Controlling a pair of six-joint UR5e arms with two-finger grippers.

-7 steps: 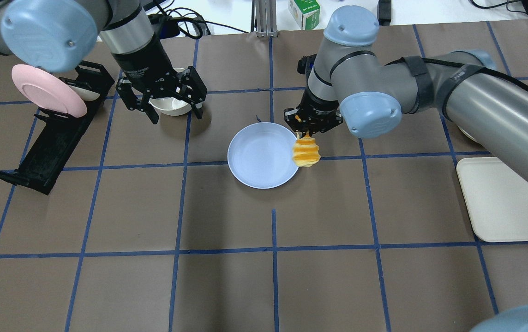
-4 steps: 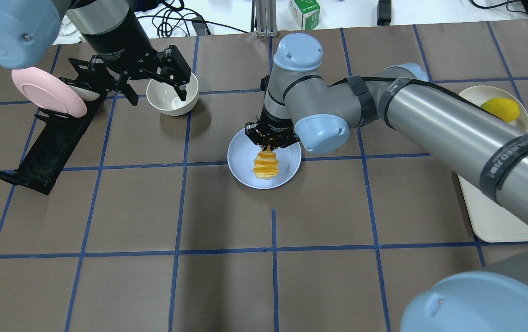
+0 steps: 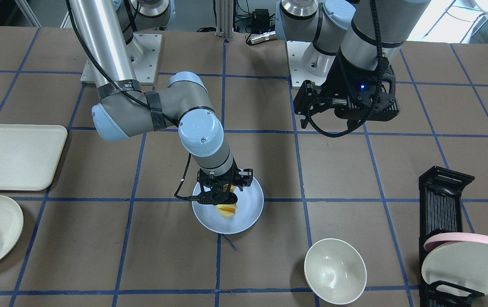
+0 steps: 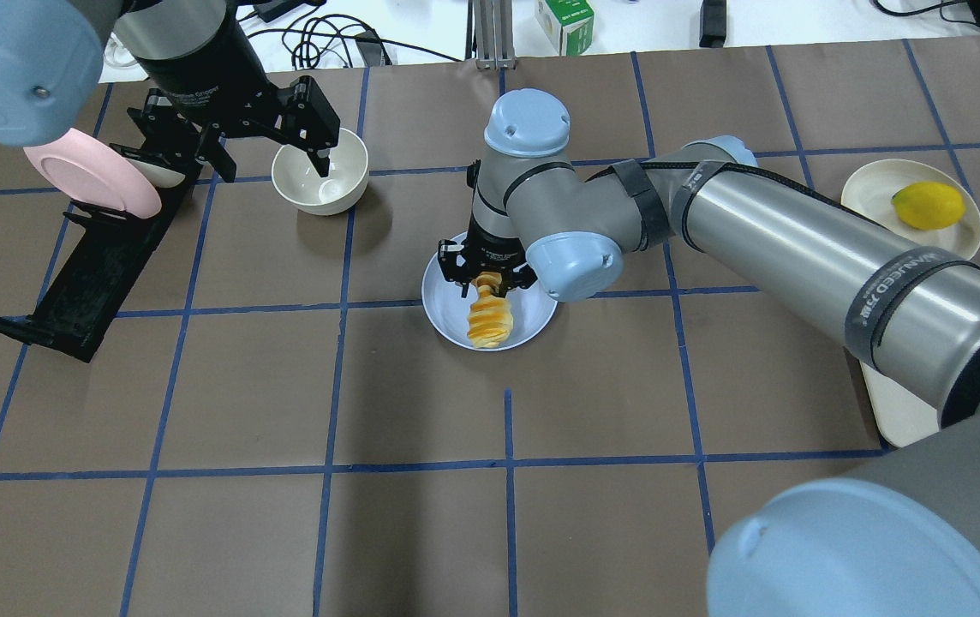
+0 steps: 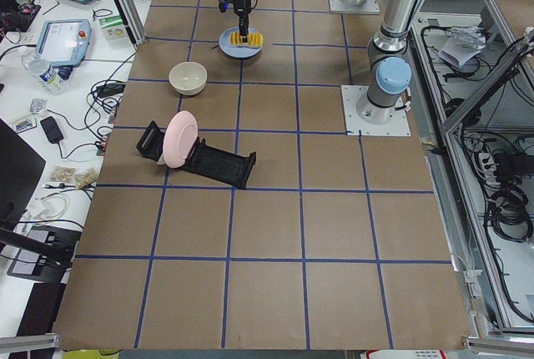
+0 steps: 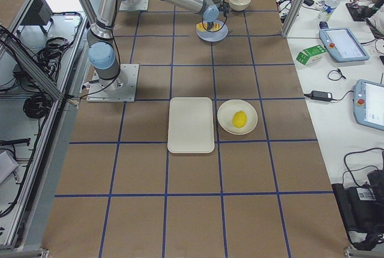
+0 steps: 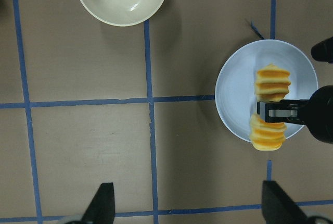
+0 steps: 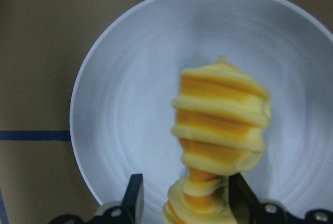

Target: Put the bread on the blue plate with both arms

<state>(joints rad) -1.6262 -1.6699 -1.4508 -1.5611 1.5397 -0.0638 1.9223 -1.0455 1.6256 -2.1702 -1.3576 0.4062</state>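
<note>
The right gripper (image 4: 487, 278) is opening its fingers around the bread (image 4: 490, 321) near its middle. The loaf's long axis is running from those fingers toward the robot-side rim of the blue plate (image 4: 443, 304), with one end reaching about to that rim. Whether it is touching the plate, I cannot tell. Farther across the worktop, the left gripper (image 4: 270, 163) is hanging on the robot's side of the off-white bowl (image 4: 340, 184) with fingers spread wide, well apart from the plate.

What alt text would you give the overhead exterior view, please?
The right gripper releases the bread over the blue plate at mid-table. The left gripper hangs open by the bowl, beside a pink plate in a rack; a lemon sits far right.
</note>
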